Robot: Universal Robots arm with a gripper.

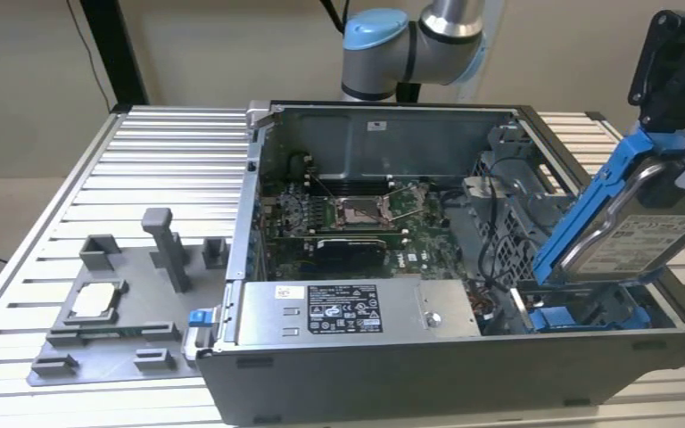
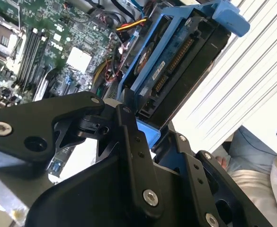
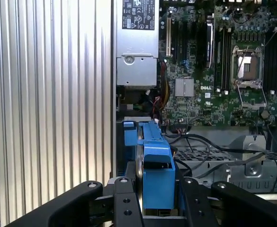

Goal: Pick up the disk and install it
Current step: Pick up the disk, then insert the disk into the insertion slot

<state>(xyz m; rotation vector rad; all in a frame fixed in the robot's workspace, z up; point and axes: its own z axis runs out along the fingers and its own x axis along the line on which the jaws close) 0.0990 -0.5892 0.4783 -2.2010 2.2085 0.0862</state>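
While it hangs tilted over the computer case (image 1: 355, 379), the disk (image 1: 640, 236) sits pinched in the gripper (image 3: 157, 201).

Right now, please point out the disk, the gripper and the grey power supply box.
the disk (image 1: 646, 242), exterior view, on its white label.
the gripper (image 3: 158, 197), first wrist view, between its fingertips.
the power supply box (image 1: 345, 308), exterior view, on its label.

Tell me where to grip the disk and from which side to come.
Take the disk by its upper end, on the blue frame, coming from above, as the tool holds it now. It stands tilted, lower end at the case's drive bay, so only the top end looks free.
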